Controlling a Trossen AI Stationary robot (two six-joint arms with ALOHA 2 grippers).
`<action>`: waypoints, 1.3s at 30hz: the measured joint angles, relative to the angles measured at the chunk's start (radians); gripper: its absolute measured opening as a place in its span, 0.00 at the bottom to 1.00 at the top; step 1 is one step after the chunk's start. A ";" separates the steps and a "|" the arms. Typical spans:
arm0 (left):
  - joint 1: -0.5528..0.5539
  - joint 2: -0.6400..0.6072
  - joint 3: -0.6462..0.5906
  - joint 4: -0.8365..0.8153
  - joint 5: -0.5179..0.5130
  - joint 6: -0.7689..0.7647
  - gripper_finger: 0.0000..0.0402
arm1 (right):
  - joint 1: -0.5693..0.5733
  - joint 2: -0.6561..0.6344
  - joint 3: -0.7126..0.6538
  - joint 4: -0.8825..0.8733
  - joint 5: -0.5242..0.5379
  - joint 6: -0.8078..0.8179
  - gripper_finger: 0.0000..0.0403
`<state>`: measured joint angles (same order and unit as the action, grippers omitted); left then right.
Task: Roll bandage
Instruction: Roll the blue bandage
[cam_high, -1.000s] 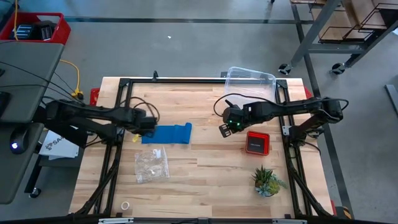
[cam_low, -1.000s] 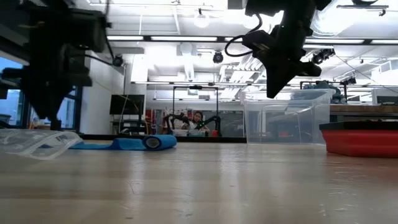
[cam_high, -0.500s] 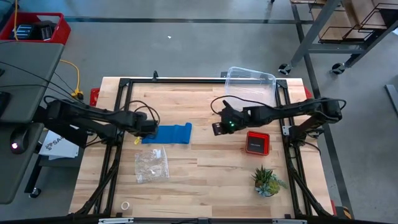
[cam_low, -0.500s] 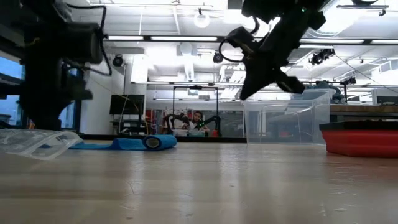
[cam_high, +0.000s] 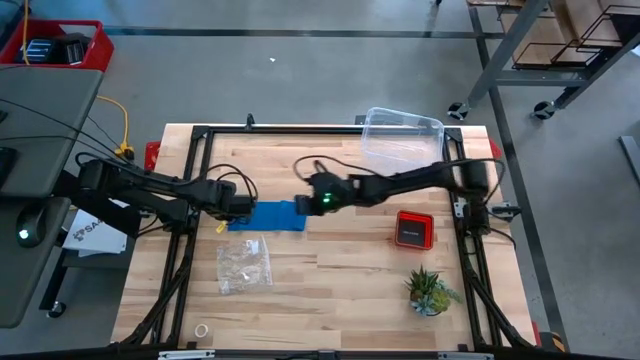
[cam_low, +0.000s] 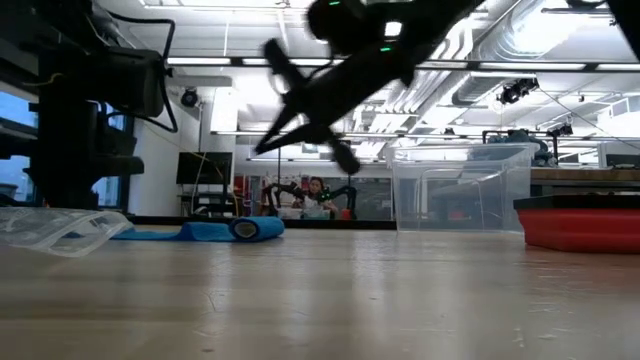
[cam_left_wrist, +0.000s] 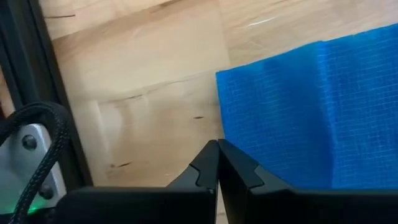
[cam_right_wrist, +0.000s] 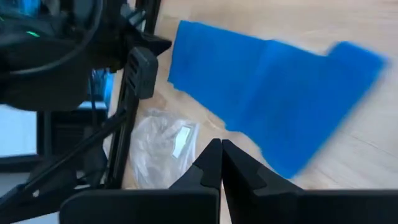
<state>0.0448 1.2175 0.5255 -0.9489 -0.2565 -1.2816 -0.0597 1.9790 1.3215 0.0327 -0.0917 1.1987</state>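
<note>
High view: left gripper, left of centre, fingers closed at the left end of the bandage; whether it pinches the fabric is unclear. Right gripper, centre frame, closed and empty, over the right end. The bandage lies mostly flat on the table; low view shows a small rolled end at centre left. Rolling is barely started; nearly the whole strip is left.

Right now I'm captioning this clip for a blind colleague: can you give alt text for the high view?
A blue bandage lies flat on a wooden table; the left hand, shut, is at its left end, the right hand, shut, over its right end. Nearby: clear plastic bag, red-and-black device, small plant, clear box.
</note>
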 joint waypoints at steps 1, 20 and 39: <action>0.000 0.000 0.000 0.000 0.001 0.000 0.00 | 0.000 0.035 0.048 -0.025 0.000 0.000 0.00; -0.013 0.000 -0.039 0.065 0.062 -0.034 0.00 | -0.019 0.340 0.466 -0.561 0.052 -0.095 0.00; -0.011 0.058 -0.005 0.209 -0.023 0.019 0.00 | 0.029 0.271 0.463 -0.902 0.108 -0.163 0.00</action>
<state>0.0338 1.2755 0.5201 -0.7402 -0.2798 -1.2629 -0.0311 2.2498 1.7844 -0.8696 0.0163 1.0353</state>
